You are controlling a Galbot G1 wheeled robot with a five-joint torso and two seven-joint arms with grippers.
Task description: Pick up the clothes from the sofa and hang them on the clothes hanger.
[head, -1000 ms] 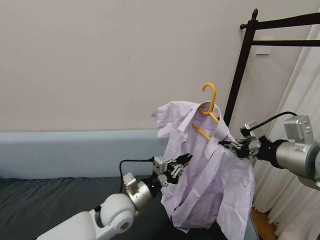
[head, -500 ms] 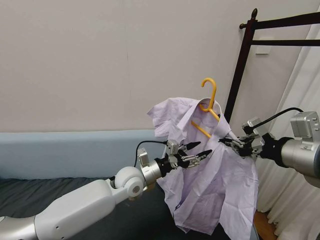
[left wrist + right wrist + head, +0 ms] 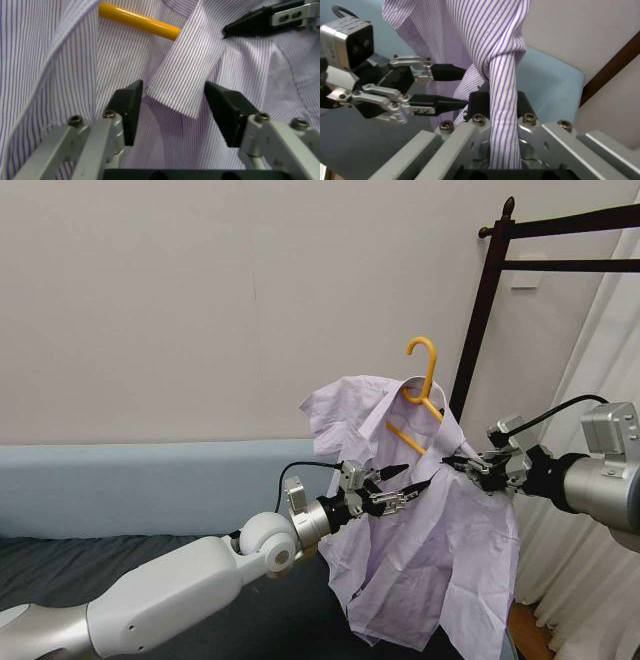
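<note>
Your left gripper (image 3: 173, 108) is reached out against the front of the shirt (image 3: 445, 565), and its jaws stand apart. A hemmed corner of the striped cloth hangs in the gap between them. You cannot tell whether it touches either jaw, and nothing is pinched. Just beyond the jaws a bar of the yellow hanger (image 3: 137, 22) pokes out from under a fold of the shirt. Past that corner of cloth, the dark tip of the right gripper (image 3: 500, 107) comes in from the opposite side.

The right gripper's jaws are clamped on a bunched fold of the shirt. The cloth runs between them like a twisted rope, and the rest of the garment spreads out beyond them.

From the head camera, the shirt hangs in the air, draped over the hanger. Its shoulder is at the right jaws and its front is at the left jaws, with the two grippers near each other and facing. The hanger's hook rises above both pairs of jaws and rests on nothing. The dark post of the clothes rack (image 3: 478, 320) stands behind and above the right jaws, apart from the hook. The sofa (image 3: 150, 480) lies well below the left jaws, with the shirt hanging in front of it.
</note>
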